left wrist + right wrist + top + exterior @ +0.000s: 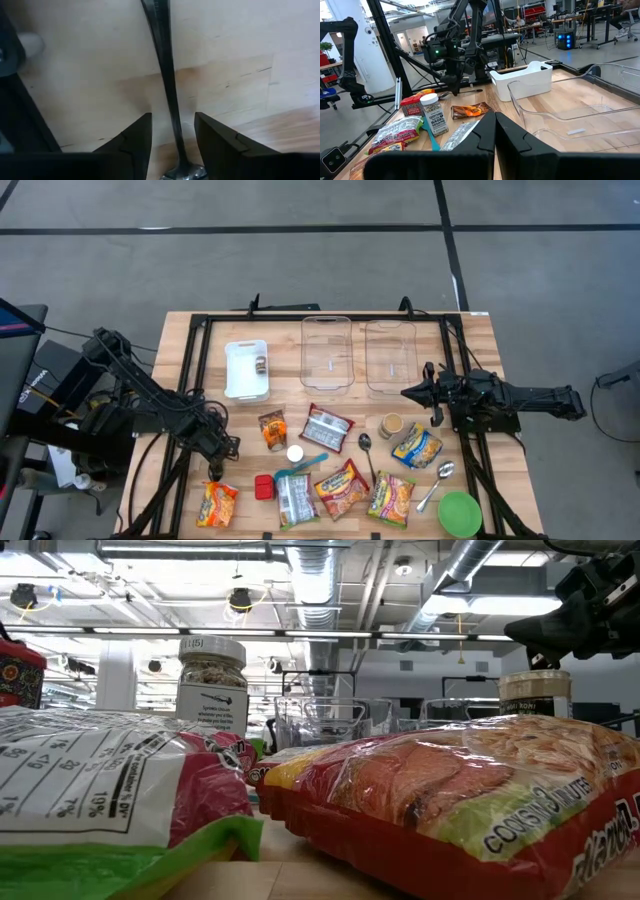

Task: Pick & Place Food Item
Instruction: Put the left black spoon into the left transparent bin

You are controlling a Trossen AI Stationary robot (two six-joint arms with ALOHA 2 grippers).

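- Left gripper [172, 137]: dark wedge fingers parted narrowly, astride a slim glossy metal spoon [167, 95]; handle lies between them on pale wood table [240, 55].
- Right gripper [495, 131]: fingers pressed together, empty, beside clear plastic bins [327, 352].

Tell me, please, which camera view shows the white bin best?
The high view: it looks straight down into the white bin, showing a small item inside. The right wrist view shows only its outer walls; the other views miss it.
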